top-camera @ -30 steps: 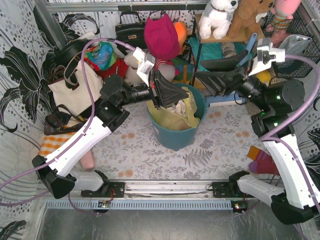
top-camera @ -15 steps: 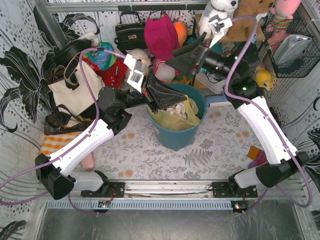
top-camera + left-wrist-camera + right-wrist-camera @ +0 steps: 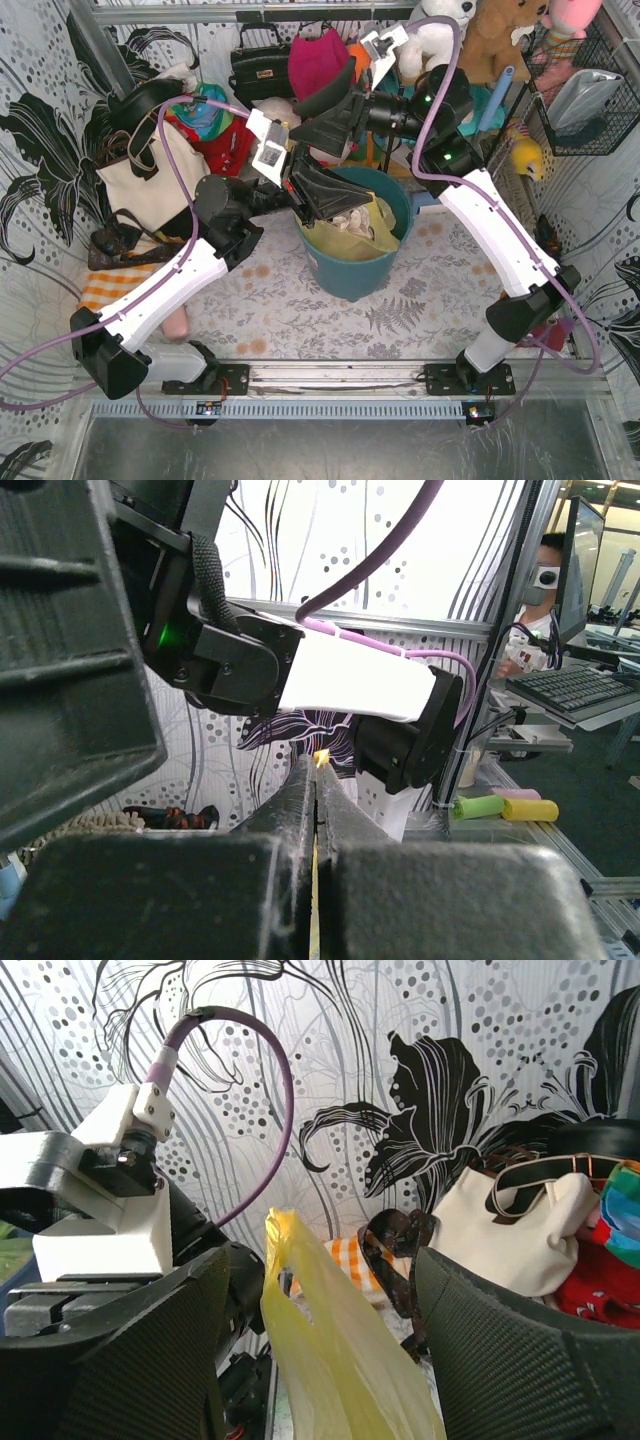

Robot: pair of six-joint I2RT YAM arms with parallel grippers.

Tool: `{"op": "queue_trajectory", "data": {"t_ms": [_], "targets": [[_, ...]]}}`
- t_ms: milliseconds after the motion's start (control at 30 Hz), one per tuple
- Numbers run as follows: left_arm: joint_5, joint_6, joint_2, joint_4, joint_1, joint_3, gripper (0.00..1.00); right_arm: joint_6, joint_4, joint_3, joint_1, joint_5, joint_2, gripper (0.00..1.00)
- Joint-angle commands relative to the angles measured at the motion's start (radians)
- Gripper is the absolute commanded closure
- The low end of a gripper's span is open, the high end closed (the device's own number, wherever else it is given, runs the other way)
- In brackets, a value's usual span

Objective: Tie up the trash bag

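The yellow-green trash bag [image 3: 352, 238] sits in a teal round bin [image 3: 350, 275], with crumpled white paper showing inside. My left gripper [image 3: 338, 203] is at the bin's far-left rim and is shut on a thin strip of the bag [image 3: 320, 759], which pokes out above its tips [image 3: 318, 772]. My right gripper [image 3: 308, 122] reaches in from the far right, just above and behind the left one. It is open, and a raised flap of the bag [image 3: 320, 1360] stands between its two wide-apart fingers [image 3: 322, 1260] without touching either.
A cream tote bag with dark straps [image 3: 140, 170] stands at the left and also shows in the right wrist view [image 3: 500, 1220]. Soft toys, a black handbag [image 3: 262, 62] and clothing crowd the back. A wire basket [image 3: 585, 90] hangs at the right.
My right arm swung from the right side leftward over the bin's far rim, and its open fingers now flank the bag's raised flap. My left gripper stayed shut on the bag.
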Motion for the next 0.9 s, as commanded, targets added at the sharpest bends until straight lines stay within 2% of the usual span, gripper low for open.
{"op": "queue_trajectory", "data": {"t_ms": [0,100,333,567,867], "targets": [[0.006,-0.008,-0.017,0.032,-0.004,0.001,1.0,-0.003,0.038,0.076,0.022,-0.046,0.046,0.26],[0.009,-0.016,-0.012,0.026,-0.003,0.006,1.0,-0.014,0.014,0.104,0.035,-0.046,0.079,0.34],[0.008,-0.022,-0.007,0.019,-0.004,0.013,1.0,-0.026,0.014,0.112,0.047,-0.027,0.087,0.7],[0.008,-0.021,-0.006,0.012,-0.003,0.021,1.0,-0.04,0.004,0.1,0.047,0.01,0.062,1.0],[-0.001,0.005,-0.016,-0.012,-0.003,0.029,1.0,-0.11,0.015,-0.027,0.047,0.166,-0.081,1.0]]}}
